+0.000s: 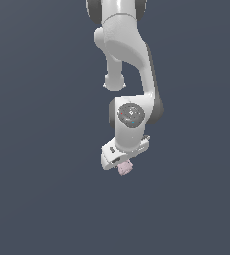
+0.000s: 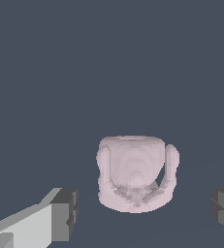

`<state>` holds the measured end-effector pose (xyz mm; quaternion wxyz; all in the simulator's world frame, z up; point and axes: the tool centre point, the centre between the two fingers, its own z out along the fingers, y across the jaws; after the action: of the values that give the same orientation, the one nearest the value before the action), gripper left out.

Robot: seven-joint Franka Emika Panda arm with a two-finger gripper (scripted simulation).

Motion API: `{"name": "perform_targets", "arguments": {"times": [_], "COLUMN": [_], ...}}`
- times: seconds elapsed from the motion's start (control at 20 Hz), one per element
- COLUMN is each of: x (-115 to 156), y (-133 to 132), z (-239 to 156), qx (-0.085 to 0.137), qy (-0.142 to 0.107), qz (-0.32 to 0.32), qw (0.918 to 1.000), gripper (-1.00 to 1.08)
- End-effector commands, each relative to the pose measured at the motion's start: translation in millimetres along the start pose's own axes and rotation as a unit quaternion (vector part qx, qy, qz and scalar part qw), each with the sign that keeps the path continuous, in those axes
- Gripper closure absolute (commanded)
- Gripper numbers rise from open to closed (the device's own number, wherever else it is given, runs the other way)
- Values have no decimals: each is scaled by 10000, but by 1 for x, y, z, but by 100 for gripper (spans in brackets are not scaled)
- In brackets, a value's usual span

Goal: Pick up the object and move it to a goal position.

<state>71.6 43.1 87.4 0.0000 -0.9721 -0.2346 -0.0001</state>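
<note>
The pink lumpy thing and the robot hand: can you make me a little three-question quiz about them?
1. True or false: in the wrist view, the gripper's fingers are squeezing the pink block.
2. In the exterior view, the pink block shows: A) just under the gripper, B) far off at the picture's edge, C) on top of the arm.
3. Fill in: the two dark finger pads stand on either side of the block with a ____ between each pad and the block.

Key: 1 false; 2 A; 3 gap.
</note>
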Motion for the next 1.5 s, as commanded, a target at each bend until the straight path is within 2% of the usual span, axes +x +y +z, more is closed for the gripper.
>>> {"name": "perform_targets", "arguments": {"times": [0.0,0.35,0.65,0.7,1.45], "x": [0,-1,1,1,-2], "y": [0,-1,0,0,4], "z": [7,42,48,48,39], "qx": [2,0,0,0,0], "qy": [-5,-2,-1,-1,-1], "qz": [-3,-23,-25,-25,-25], "qw": [10000,10000,10000,10000,10000], "gripper": [-92,-92,-92,108,108]}}
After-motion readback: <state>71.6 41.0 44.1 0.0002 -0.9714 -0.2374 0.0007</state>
